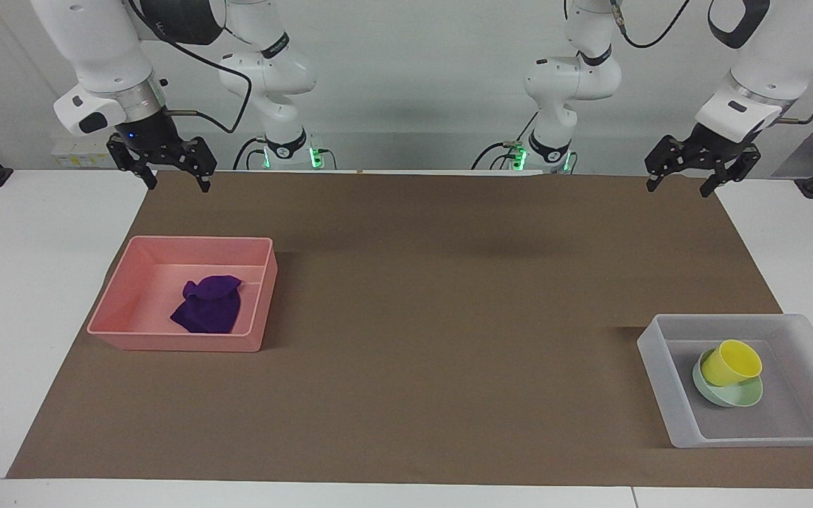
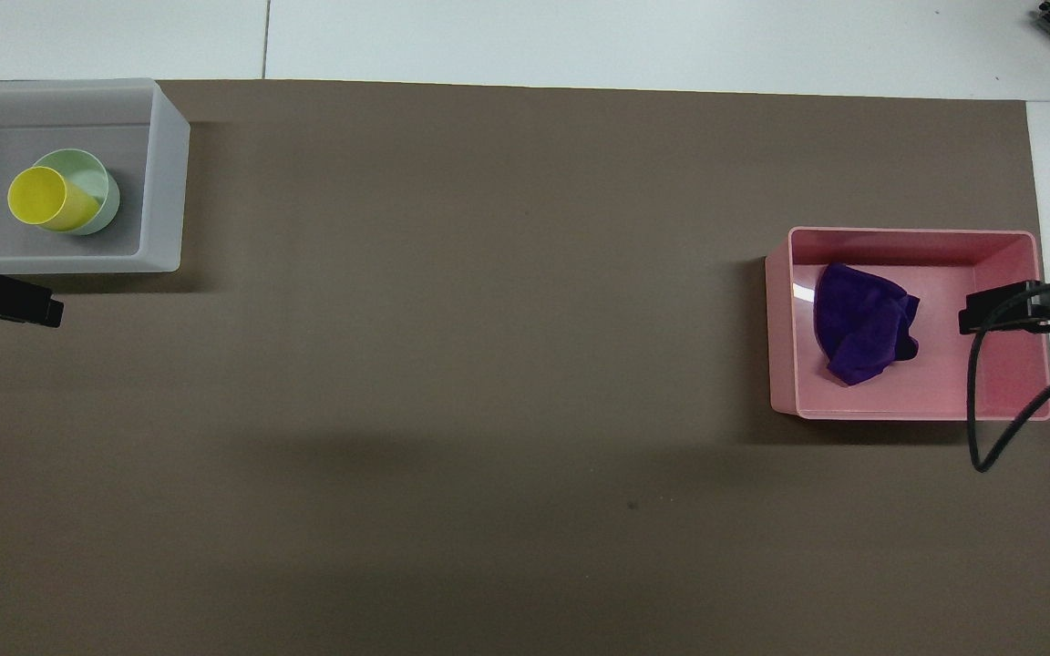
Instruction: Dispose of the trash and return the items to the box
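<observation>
only facing view shows both grippers [image 1: 685, 185] [image 1: 176, 182] spread.

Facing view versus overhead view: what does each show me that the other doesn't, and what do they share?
Only the facing view shows much of both arms, with the left gripper and right gripper open, empty, and raised over opposite ends of the brown mat.

Only the overhead view looks straight into the yellow cup; the grippers are cut off at its edges.

Both show the purple cloth in the pink tray, and the cup tilted in the green bowl inside the white box.
</observation>
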Controlling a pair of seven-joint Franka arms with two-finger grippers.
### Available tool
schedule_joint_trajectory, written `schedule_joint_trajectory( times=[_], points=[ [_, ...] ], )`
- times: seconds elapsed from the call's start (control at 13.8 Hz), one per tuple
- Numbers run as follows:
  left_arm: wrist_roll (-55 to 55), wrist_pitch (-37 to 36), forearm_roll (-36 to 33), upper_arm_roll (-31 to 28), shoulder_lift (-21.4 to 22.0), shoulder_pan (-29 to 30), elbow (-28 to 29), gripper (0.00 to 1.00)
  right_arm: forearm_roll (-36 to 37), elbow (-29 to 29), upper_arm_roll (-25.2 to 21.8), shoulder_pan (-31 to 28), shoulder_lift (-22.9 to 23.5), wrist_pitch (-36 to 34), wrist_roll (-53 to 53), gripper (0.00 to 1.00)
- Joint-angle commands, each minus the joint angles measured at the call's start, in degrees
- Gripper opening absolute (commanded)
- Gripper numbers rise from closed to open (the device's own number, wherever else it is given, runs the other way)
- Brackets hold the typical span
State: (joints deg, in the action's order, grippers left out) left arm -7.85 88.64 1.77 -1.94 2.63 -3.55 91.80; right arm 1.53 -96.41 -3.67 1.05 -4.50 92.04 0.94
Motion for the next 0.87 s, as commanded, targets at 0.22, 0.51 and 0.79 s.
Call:
schedule_joint_trajectory(
  times=[0.22, 0.51, 0.79],
  points=[
    [0.73, 3.55, -0.89, -0.79, 1.14, -0.94, 4.25, 1.00, 0.32, -1.24, 0.33, -0.52, -0.77, 1.04, 0.21, 1.00],
    [0.73, 3.64, -0.89, -0.79, 1.59, -1.02, 4.71, 1.00, 0.31, -1.24, 0.24, -0.52, -0.77, 1.04, 0.21, 1.00],
    [0.90, 3.82, -0.89, -0.88, 1.77, -0.94, 4.97, 1.00, 0.32, -1.24, 0.24, -0.52, -0.77, 1.04, 0.21, 1.00]
  ],
)
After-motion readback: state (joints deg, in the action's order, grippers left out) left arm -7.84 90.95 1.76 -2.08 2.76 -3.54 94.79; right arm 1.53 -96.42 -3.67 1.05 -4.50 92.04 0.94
